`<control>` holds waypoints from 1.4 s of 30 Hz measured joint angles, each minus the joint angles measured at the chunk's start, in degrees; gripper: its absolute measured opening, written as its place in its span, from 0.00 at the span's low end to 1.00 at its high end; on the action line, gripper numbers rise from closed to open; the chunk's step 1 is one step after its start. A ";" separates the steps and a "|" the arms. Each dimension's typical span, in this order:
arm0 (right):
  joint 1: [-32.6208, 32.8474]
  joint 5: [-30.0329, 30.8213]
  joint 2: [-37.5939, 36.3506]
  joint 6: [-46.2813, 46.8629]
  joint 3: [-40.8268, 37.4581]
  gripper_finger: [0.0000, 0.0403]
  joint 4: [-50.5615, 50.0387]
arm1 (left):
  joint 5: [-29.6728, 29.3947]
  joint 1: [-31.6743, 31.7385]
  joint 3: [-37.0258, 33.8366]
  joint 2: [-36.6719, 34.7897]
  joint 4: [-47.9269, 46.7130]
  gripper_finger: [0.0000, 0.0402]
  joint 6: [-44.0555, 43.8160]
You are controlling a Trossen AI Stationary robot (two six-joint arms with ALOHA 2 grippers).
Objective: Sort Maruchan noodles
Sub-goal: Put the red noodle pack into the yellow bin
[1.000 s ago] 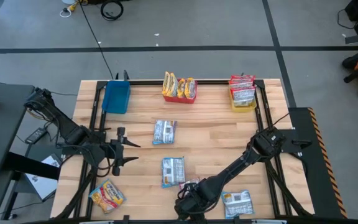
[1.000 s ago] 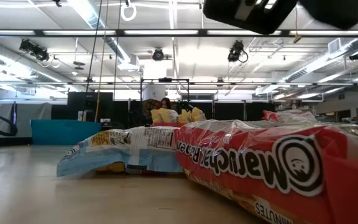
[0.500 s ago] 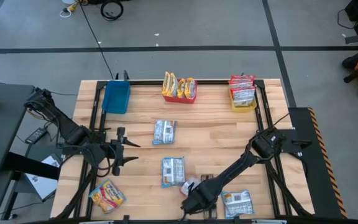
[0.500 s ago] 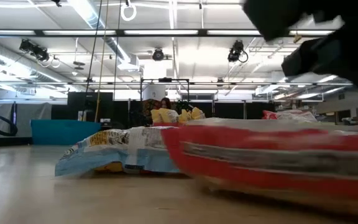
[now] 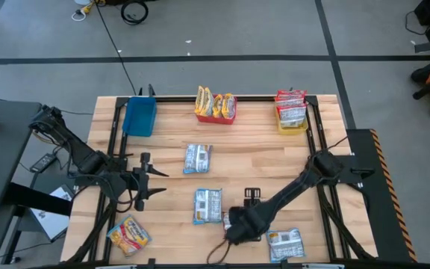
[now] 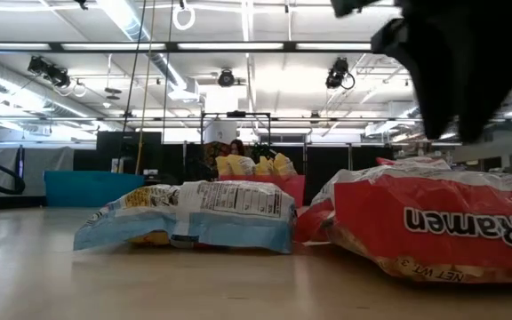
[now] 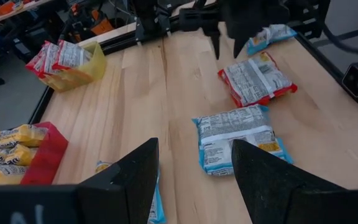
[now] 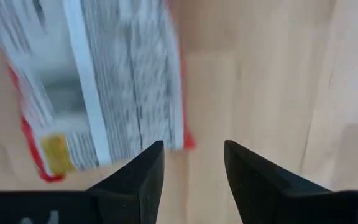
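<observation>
Overhead, located right gripper (image 8: 191, 165) low over the worktop (image 5: 260, 157) near six o'clock, reckoning twelve at the edge that carries the bins. Found its fingers (image 8: 143, 177) moderately apart and gripping nothing, with bare wood between them. Found red-and-white packet (image 7: 257, 78) lying flat just beside those fingers, printed back upward; cannot tell whether touching. Noted this packet almost wholly hidden under the right arm from above, and cut off at the edge of the low view.

Located left gripper (image 7: 194, 180) waiting toward nine o'clock, fingers apart and empty.

Found centre blue packet (image 5: 198, 158) mid-worktop, second blue packet (image 5: 207, 205) just toward six from it, and corner blue packet (image 5: 284, 243) near five o'clock, close to the front rail. Found yellow-orange packet (image 5: 129, 233) at seven o'clock, near the worktop edge.

Recorded blue bin (image 5: 139, 116) at eleven, contents not visible. Recorded red bin (image 5: 216, 117) at twelve holding yellow packets (image 5: 215, 101) standing on edge, and yellow bin (image 5: 292, 128) at one holding red packets (image 5: 290, 101). Could not count either bin's contents, being overlapped.
</observation>
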 joint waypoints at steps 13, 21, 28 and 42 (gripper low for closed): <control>-12.67 -21.26 -10.44 -4.06 -27.00 0.43 40.76 | 9.39 0.00 0.00 0.00 -0.29 0.52 -1.06; -13.49 -33.45 -8.90 -8.07 -29.00 0.43 45.09 | 9.39 0.14 0.02 -0.02 -1.07 0.52 -1.01; -13.62 -34.72 -11.90 -7.46 -29.13 0.43 42.21 | 8.46 0.17 0.07 0.00 -1.06 0.52 -1.36; -12.32 -38.25 -11.06 5.35 -30.01 0.43 41.23 | 8.35 0.11 0.07 0.00 -1.62 0.52 -2.92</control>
